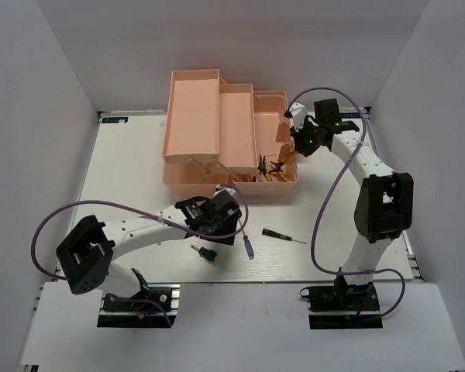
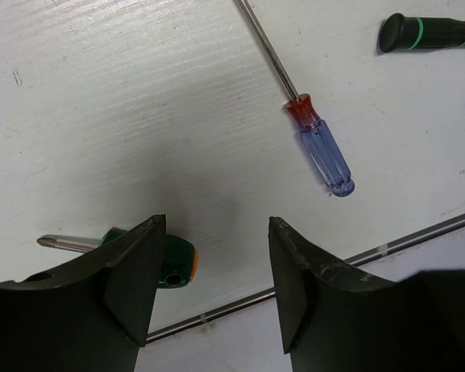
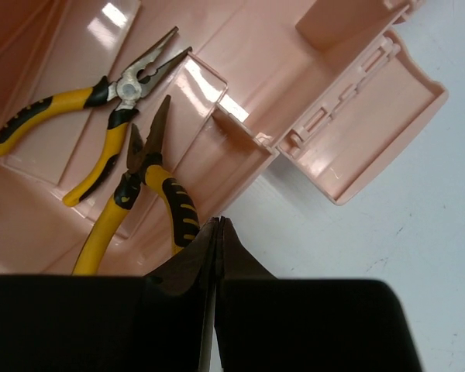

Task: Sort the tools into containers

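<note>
The salmon-pink toolbox (image 1: pixel 192 108) stands open at the back, its trays folded out. Two yellow-handled pliers (image 3: pixel 116 93) (image 3: pixel 143 190) lie in its base compartment (image 3: pixel 31 225); they also show in the top view (image 1: pixel 271 172). My right gripper (image 3: pixel 219 225) is shut and empty, over the box's right edge (image 1: pixel 298 143). My left gripper (image 2: pixel 217 221) is open and empty above the table (image 1: pixel 226 219). A stubby green-handled screwdriver (image 2: pixel 174 262) lies partly behind its left finger (image 1: pixel 205 253). The blue-handled screwdriver (image 2: pixel 323 149) (image 1: pixel 249 246) and the slim black-green screwdriver (image 2: pixel 430 32) (image 1: pixel 283 235) lie on the table. A second stubby screwdriver is out of view.
The toolbox's small side tray (image 3: pixel 372 116) juts out to the right over the white table (image 1: pixel 132 170). A metal strip (image 2: pixel 418 232) marks the table's near edge. White walls close in the sides and back.
</note>
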Controlling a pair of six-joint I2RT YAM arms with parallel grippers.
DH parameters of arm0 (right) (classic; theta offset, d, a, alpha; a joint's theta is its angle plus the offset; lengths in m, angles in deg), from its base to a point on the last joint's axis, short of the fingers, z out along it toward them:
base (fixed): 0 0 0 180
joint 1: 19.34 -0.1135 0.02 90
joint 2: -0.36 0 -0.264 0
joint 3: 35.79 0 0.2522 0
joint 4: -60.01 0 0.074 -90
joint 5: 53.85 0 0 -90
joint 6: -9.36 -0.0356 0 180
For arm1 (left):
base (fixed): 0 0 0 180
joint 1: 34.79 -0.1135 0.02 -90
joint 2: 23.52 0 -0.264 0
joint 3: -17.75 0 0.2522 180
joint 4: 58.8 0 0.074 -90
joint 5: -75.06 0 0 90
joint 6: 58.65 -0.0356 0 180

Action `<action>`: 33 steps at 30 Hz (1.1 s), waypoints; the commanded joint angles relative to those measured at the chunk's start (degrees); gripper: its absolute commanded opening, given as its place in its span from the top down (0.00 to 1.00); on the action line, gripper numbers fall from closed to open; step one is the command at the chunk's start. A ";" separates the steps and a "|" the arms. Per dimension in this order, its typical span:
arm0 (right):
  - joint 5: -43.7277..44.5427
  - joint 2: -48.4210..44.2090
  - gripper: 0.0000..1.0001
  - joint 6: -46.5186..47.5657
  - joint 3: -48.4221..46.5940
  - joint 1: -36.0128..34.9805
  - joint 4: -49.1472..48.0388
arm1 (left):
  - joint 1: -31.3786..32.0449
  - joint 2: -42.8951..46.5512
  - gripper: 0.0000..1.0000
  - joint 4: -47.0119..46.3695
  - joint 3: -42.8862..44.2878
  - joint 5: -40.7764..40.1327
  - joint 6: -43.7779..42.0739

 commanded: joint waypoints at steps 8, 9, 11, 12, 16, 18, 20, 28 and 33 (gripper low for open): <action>-8.39 -0.56 1.00 -2.09 -7.38 -0.33 10.94 | -0.70 -1.68 0.34 -0.66 3.56 1.05 -2.22; -8.92 -0.21 1.00 -2.18 -7.91 -0.34 11.56 | -0.70 -1.68 0.34 -0.66 3.56 1.57 -2.22; -11.11 1.19 1.00 -2.36 -9.66 -0.34 14.46 | -0.70 -2.20 0.34 -0.66 4.08 1.58 -2.74; -11.64 1.46 1.00 -2.70 -10.11 -0.60 15.25 | -0.70 -2.20 0.34 -0.66 4.09 1.58 -2.75; -15.94 4.01 1.00 -3.67 -15.11 -1.74 19.30 | -0.70 -2.20 0.34 -0.66 4.09 1.58 -2.75; -16.57 5.77 1.00 -4.20 -16.35 -2.44 20.97 | -0.70 -2.20 0.34 -0.66 4.09 1.58 -2.75; -17.10 7.26 1.00 -4.73 -17.94 -3.86 21.50 | -0.70 -2.20 0.34 -0.66 4.09 1.58 -2.75; -15.78 9.73 1.00 -6.49 -20.75 -7.98 20.54 | -0.70 -2.12 0.34 -0.13 4.09 1.58 -2.75; -9.73 7.71 1.00 -6.75 -20.58 -7.37 16.15 | -0.70 -1.59 0.34 -0.13 3.47 1.05 -2.22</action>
